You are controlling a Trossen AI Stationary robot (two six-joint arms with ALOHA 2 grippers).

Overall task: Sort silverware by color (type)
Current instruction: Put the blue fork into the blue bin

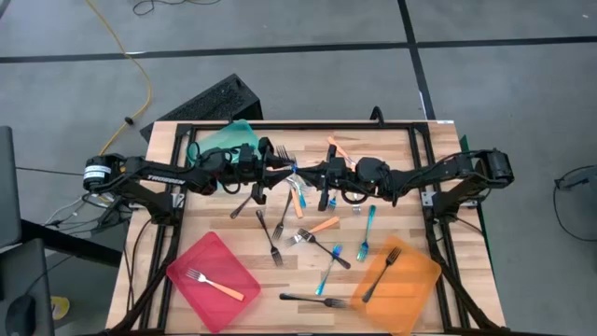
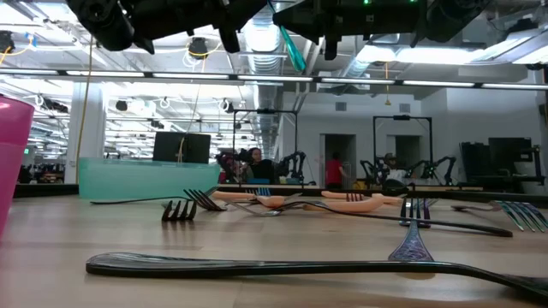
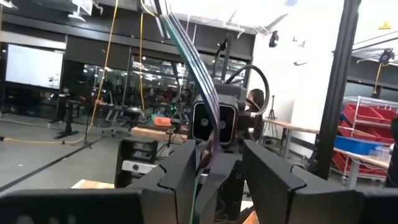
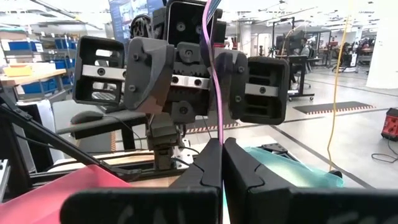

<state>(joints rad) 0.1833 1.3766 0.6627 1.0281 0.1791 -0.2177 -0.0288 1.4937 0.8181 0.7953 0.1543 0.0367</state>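
Observation:
My two grippers meet high over the middle of the table. My right gripper is shut on a teal-handled fork. My left gripper faces it, open, with a finger on either side of the same fork; the fork passes close to one finger. Other silverware lies loose on the table below: black forks, blue-handled ones and orange-handled ones. My right gripper pinches the fork's slim handle between its two fingers. The fingers come about level from the table's right side and lie across the fork. The fork stands nearly upright, lifted clear of the table, its tines above and its handle end poking below the fingers.
A teal tray sits at the far left. The red tray at the near left holds an orange-handled fork. The orange tray at the near right holds a black fork. Another black fork lies near the front edge.

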